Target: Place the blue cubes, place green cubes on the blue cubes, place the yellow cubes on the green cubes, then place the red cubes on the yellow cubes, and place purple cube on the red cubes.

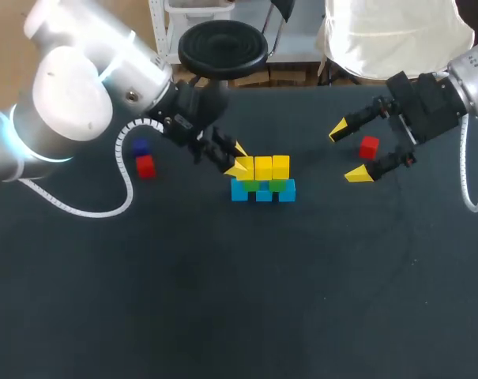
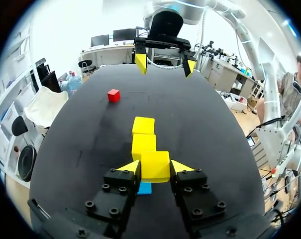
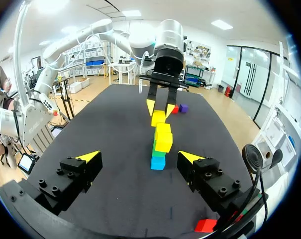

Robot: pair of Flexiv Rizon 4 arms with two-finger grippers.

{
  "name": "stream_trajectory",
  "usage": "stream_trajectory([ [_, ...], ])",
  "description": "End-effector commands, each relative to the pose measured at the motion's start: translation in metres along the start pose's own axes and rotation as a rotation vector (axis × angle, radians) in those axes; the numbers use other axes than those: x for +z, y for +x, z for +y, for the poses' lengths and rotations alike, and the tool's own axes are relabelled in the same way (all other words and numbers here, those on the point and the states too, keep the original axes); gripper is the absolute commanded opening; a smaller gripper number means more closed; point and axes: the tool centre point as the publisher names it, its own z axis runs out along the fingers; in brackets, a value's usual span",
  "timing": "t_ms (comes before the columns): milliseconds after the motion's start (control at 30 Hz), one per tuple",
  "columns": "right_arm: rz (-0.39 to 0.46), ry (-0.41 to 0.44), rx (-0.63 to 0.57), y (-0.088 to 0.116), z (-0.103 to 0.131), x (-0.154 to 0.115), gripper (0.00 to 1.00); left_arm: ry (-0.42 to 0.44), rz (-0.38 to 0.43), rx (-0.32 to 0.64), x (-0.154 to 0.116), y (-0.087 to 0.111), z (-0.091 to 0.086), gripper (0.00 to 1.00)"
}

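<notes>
Three blue cubes [image 1: 264,193] lie in a row near the middle of the tabletop, a little toward its far edge. You can see green cubes [image 1: 278,185] on them and a row of three yellow cubes [image 1: 272,167] on top. Your left gripper [image 1: 239,159] comes in from the left side and is closed on the end yellow cube [image 2: 155,166], the one nearest the left edge. In the left wrist view both yellow tips press against its sides, and a blue cube shows just beneath it. Your right gripper [image 1: 349,152] hangs toward the right edge, well apart from the stack, with its fingers spread wide and gripping nothing. A lone red cube [image 1: 369,147] lies on the tabletop between those spread fingers, apart from both tips. In the right wrist view it shows low beside one finger. Toward the left edge you have a second red cube [image 1: 145,166], with the purple cube [image 3: 183,107] just beside it on the far-edge side. Both are well apart from the stack.
</notes>
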Motion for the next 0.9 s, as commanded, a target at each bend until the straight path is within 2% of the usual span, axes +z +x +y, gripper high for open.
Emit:
stream_trajectory([
  [33, -0.001, 0.002, -0.001, 0.0003, 0.0007, 0.0, 1.0, 0.003, -0.002, 0.001, 0.001, 0.0018, 0.0028, 0.0],
  [900, -0.001, 0.002, -0.001, 0.0003, 0.0007, 0.0, 1.0, 0.02, 0.008, 0.018, 0.004, 0.0011, 0.005, 0.0],
])
